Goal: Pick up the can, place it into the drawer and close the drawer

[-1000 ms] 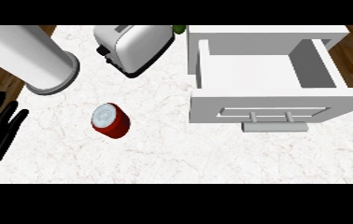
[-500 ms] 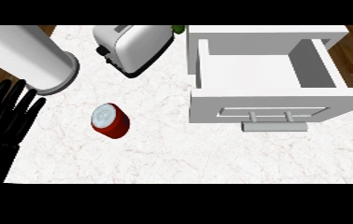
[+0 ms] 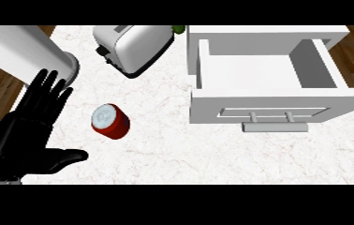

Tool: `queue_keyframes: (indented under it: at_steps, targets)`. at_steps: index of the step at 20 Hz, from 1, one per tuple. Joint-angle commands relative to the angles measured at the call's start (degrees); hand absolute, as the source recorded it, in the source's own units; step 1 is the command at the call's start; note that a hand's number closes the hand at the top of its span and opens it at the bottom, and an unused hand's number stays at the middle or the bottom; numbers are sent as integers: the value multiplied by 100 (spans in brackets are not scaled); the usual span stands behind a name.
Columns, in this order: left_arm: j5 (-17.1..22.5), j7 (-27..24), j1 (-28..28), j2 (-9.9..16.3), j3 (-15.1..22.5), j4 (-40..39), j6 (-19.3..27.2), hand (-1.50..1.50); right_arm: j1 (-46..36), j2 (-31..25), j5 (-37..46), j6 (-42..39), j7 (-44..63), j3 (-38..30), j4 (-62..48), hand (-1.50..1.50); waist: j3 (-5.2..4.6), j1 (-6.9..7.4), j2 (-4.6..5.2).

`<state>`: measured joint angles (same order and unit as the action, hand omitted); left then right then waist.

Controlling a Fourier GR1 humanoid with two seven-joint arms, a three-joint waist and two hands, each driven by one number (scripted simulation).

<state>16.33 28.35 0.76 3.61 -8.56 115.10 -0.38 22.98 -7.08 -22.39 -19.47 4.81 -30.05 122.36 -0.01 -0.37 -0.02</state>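
1. Left hand (image 3: pixel 31 135): at the left edge of the head view, fingers straight and spread, thumb pointing right along the lower edge. It has hold of nothing.
2. Can (image 3: pixel 110 121): red body, pale lid, standing upright on the white marble counter (image 3: pixel 173 158). It sits just right of the left hand's fingers, apart from them, with bare counter between.
3. Drawer (image 3: pixel 266 78): white, pulled out, its inside bare. Its front panel with the grey handle (image 3: pixel 275 126) faces the lower edge. It stands well right of the can, with bare counter between them.
4. Toaster (image 3: pixel 135 48): silver, near the top edge, above the can and left of the drawer's left wall.
5. Large grey cylinder (image 3: pixel 31 55): upper left corner, just above the left hand's fingertips.
6. Counter edge: dark wooden floor (image 3: pixel 14 86) shows along the left side, behind the hand.
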Motion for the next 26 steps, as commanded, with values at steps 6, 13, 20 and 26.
queue_keyframes:
  at_steps: [6,13,20,26]
  targets:
    - [-613,-1131,27,-240,295,-1377,-114,-150,40,152,-154,-382,-46,-369,-139,-150,0,1,2]
    - [-826,-1839,8,-285,195,-2100,-32,-150,194,274,-67,-776,-48,-578,-23,-150,1,6,0]
    - [-760,-2342,98,-106,-83,-2651,15,-150,399,671,-239,-865,217,-670,484,-150,0,3,-3]
    - [-766,-3460,168,60,-377,-4060,-292,-150,-101,166,-569,-699,469,-935,92,-150,-1,6,4]
